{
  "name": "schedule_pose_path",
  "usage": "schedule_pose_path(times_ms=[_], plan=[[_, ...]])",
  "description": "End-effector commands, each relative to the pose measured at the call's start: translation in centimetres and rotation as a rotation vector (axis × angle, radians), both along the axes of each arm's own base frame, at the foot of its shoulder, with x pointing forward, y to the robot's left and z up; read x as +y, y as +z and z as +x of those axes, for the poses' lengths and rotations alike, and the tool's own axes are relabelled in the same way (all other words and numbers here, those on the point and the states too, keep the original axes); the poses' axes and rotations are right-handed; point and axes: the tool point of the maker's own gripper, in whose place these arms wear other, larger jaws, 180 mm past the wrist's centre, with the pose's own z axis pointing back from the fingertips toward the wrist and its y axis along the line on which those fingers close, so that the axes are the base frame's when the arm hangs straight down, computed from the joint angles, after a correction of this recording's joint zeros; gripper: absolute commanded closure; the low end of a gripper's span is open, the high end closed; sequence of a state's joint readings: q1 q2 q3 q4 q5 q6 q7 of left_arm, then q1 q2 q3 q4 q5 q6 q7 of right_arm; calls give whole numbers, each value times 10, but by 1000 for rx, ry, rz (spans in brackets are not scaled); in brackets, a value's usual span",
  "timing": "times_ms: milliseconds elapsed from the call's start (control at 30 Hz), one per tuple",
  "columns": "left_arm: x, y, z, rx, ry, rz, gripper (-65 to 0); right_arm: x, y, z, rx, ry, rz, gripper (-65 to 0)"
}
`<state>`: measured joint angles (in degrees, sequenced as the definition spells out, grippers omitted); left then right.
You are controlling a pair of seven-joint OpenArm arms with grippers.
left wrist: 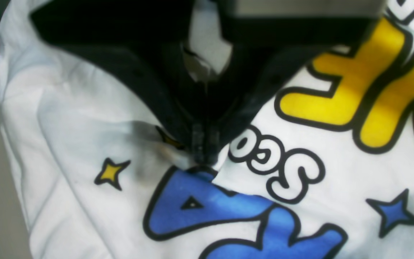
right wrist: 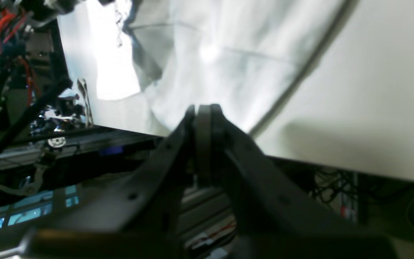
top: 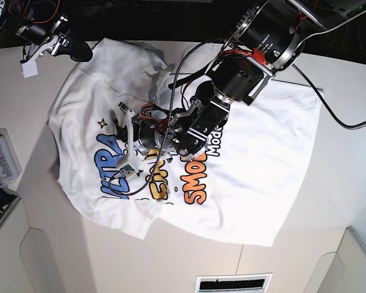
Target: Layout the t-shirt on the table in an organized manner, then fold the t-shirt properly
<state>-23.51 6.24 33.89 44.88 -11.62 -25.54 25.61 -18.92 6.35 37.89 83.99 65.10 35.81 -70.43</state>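
Note:
The white t-shirt (top: 256, 159) lies print side up on the off-white table (top: 348, 183), wrinkled and bunched along its left half. My left gripper (top: 131, 143) reaches over the left end of the print. In the left wrist view it (left wrist: 201, 156) is shut, pinching a small fold of the t-shirt (left wrist: 84, 118) between a yellow star and a blue letter. My right gripper (top: 79, 52) is at the shirt's far left corner. In the right wrist view its jaws (right wrist: 201, 109) are pressed together, empty, above the white fabric (right wrist: 221, 61).
A small grey tray (top: 0, 162) sits at the table's left edge. A white camera mount sits on the right arm's wrist. A dark cable (top: 329, 116) crosses the table's right side. A vent slot (top: 232, 284) is at the front edge.

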Motion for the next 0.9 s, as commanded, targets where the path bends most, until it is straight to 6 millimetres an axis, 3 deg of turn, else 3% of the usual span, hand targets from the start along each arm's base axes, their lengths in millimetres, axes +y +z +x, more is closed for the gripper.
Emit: schedule_pose_path(times_ms=[0, 300, 367, 500, 633, 767, 867], plan=[[3, 2, 7, -16, 0, 35, 0, -4, 9, 6, -41, 3, -10, 0], [1, 7, 10, -30, 2, 25, 0, -10, 25, 37, -139, -29, -36, 0], [1, 23, 20, -75, 25, -30, 0, -11, 27, 46, -158, -32, -49, 0], [1, 82, 37, -218, 44, -167, 0, -12, 31, 54, -177, -33, -56, 0], [21, 121, 42, -289, 60, -204, 0, -13, 35, 58, -196, -37, -64, 0], [61, 120, 41, -327, 105, -161, 0, -20, 44, 70, -247, -54, -124, 0], [97, 110, 37, -326, 157, -119, 0, -29, 49, 93, -298, -67, -226, 0]])
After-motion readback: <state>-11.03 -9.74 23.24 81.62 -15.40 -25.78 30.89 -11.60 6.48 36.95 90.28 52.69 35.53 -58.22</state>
